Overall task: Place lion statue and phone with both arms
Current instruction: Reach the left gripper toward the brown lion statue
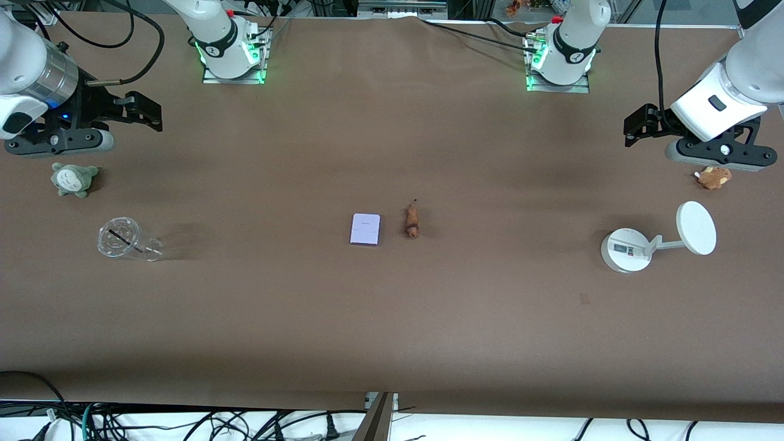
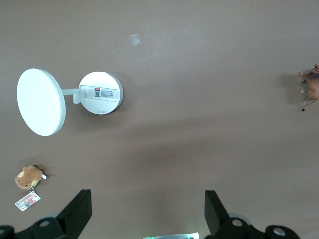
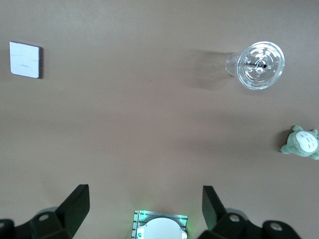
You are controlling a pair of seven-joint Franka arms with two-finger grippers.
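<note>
The phone (image 1: 365,229), a pale lavender slab, lies flat at the middle of the table; it also shows in the right wrist view (image 3: 25,59). The lion statue (image 1: 411,221), small and orange-brown with a thin dark tail, lies beside it toward the left arm's end; it also shows in the left wrist view (image 2: 311,87). My left gripper (image 1: 637,127) is open and empty, up in the air at the left arm's end, and shows in its own view (image 2: 148,211). My right gripper (image 1: 142,114) is open and empty at the right arm's end, and shows in its own view (image 3: 145,209).
A white round-based stand with a disc (image 1: 658,240) and a fluffy brown plush (image 1: 713,177) sit at the left arm's end. A grey-green plush (image 1: 74,179) and a clear plastic cup standing upright sit at the right arm's end.
</note>
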